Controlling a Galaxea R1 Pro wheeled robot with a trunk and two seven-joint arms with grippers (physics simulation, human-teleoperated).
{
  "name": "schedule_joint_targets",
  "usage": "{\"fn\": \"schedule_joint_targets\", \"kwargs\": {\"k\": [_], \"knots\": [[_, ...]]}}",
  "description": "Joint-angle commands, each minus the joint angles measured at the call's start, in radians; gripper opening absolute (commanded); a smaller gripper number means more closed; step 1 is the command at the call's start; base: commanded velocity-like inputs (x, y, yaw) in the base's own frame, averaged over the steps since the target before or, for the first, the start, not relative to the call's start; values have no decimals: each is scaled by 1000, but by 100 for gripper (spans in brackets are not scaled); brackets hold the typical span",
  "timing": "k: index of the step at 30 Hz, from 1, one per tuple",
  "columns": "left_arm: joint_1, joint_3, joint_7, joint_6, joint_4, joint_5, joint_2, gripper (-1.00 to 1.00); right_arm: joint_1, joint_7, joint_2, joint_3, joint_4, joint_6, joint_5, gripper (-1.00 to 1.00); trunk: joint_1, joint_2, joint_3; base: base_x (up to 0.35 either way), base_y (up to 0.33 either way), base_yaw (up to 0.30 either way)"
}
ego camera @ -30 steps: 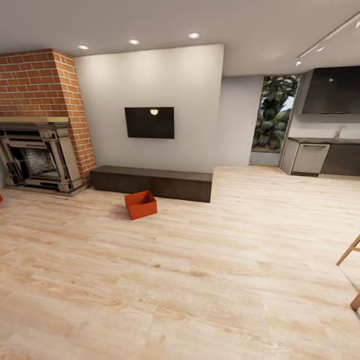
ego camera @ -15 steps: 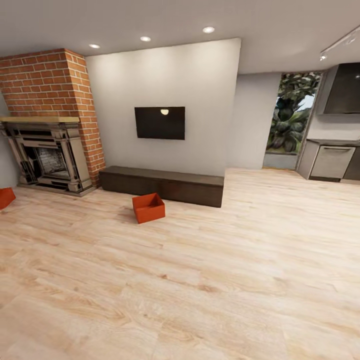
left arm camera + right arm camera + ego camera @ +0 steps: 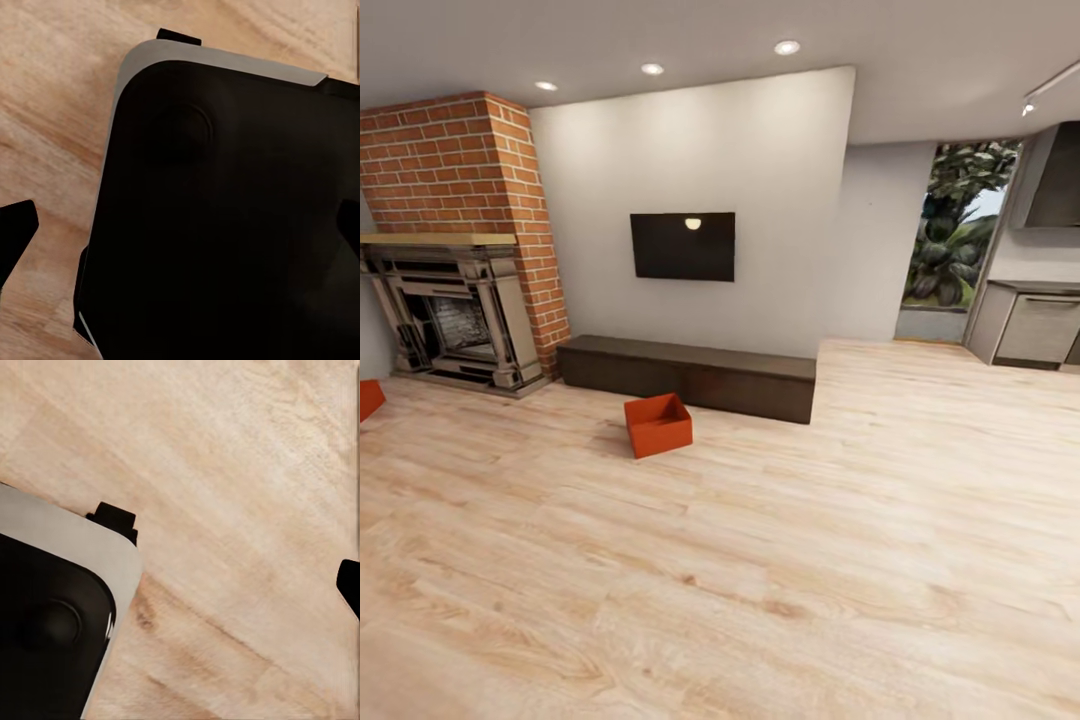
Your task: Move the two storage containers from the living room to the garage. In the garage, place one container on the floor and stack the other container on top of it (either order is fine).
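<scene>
View has swung left across the wood floor point(image 3: 780, 560); jaws' state perhaps unreadable.

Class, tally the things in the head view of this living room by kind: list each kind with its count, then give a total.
Red-orange storage containers: 2 (one by the bench, one cut off at the picture's edge)
Wall TV: 1
Dark low bench: 1
Brick fireplace: 1
Total: 5

A red bin point(image 3: 658, 424) sits on the wood floor point(image 3: 780, 560) left of the middle, just in front of a long dark bench point(image 3: 688, 375). Another red bin point(image 3: 368, 398) peeks in at the left edge, near the brick fireplace point(image 3: 455, 240). A black TV point(image 3: 682, 246) hangs on the wall above the bench.
</scene>
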Motion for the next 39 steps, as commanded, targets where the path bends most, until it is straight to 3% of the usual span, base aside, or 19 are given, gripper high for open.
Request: {"fn": "schedule_joint_targets", "kwargs": {"k": [1,11,26,39], "knots": [[0,1,0,2,-1,5,0,100,-1,-1,1,9,3,-3,-6,100,1,0,-1,331,0,0],[0,2,1,1,-1,6,0,100,-1,0,3,6,3,-6,-18,100,1,0,-1,331,0,23],[0,1,1,1,-1,-1,-2,100,-1,0,1,2,3,-8,-20,100,1,0,-1,329,-26,246],[0,1,0,0,-1,2,-2,100,-1,1,-5,2,3,-11,-17,100,1,0,-1,301,-134,18]]}}
